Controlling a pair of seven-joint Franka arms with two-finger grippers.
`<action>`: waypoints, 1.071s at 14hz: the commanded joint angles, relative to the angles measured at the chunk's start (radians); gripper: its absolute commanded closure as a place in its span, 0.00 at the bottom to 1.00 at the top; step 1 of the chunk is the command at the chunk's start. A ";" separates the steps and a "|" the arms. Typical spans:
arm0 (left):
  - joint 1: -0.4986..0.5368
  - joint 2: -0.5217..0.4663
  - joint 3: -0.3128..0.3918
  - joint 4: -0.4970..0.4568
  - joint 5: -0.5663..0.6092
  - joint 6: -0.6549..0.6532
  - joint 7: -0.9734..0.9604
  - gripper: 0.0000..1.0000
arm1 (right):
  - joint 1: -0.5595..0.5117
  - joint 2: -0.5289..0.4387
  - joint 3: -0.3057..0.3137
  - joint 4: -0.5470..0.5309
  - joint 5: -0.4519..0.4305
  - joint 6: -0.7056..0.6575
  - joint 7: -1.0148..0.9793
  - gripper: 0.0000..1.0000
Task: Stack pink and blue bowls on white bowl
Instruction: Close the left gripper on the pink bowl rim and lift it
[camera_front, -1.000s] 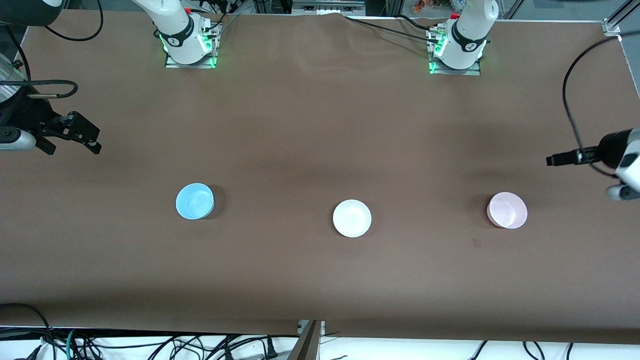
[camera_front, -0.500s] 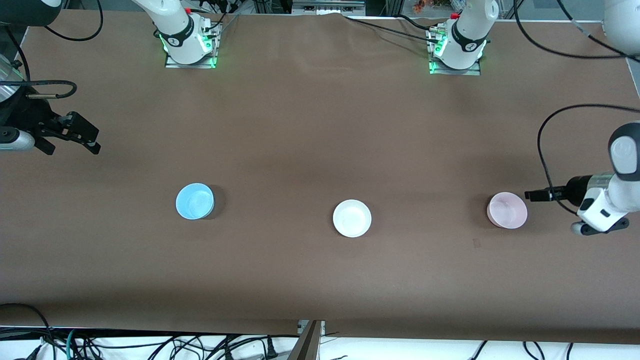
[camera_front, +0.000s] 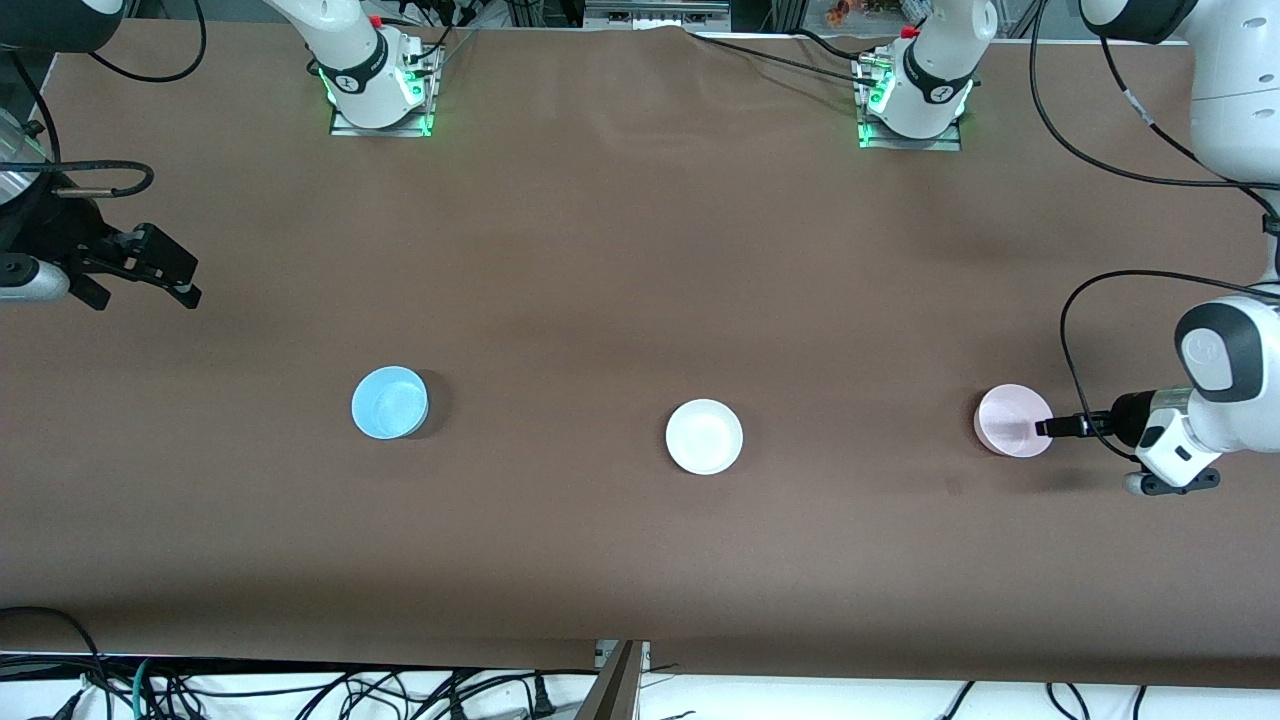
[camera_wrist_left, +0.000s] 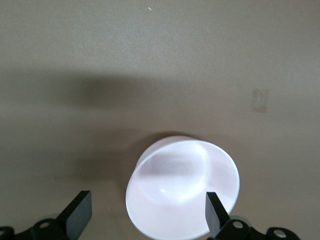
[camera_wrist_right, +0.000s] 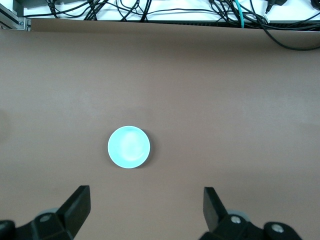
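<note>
The pale pink bowl (camera_front: 1010, 418) sits upright toward the left arm's end of the table. The white bowl (camera_front: 704, 436) sits mid-table. The light blue bowl (camera_front: 390, 402) sits toward the right arm's end. My left gripper (camera_front: 1046, 427) is open and low at the pink bowl's rim. In the left wrist view the pink bowl (camera_wrist_left: 182, 192) lies partly between the open fingers (camera_wrist_left: 215, 214), with one finger at its rim; my left gripper (camera_wrist_left: 146, 217) holds nothing. My right gripper (camera_front: 147, 297) waits open and empty at the table's edge. In the right wrist view the blue bowl (camera_wrist_right: 129, 146) shows ahead of my right gripper (camera_wrist_right: 144, 207).
The two arm bases (camera_front: 378, 85) stand along the table's edge farthest from the front camera. The left arm's black cable (camera_front: 1075, 330) loops above the pink bowl's area. Loose cables (camera_front: 300, 690) lie below the table's near edge. A small pale mark (camera_front: 952, 487) is on the cloth.
My left arm has swung in and come down, bringing its open gripper to the pink bowl's rim. The right arm and all three bowls have not moved.
</note>
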 joint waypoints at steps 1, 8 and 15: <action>0.003 -0.020 -0.003 -0.067 -0.045 0.065 0.041 0.00 | -0.005 0.001 0.006 0.010 0.000 -0.008 0.011 0.00; 0.006 -0.021 0.019 -0.103 -0.067 0.096 0.177 0.37 | -0.005 0.003 0.004 0.010 0.000 -0.008 0.013 0.00; 0.006 -0.023 0.023 -0.116 -0.096 0.093 0.222 1.00 | -0.008 0.009 0.004 0.010 0.000 0.001 0.013 0.00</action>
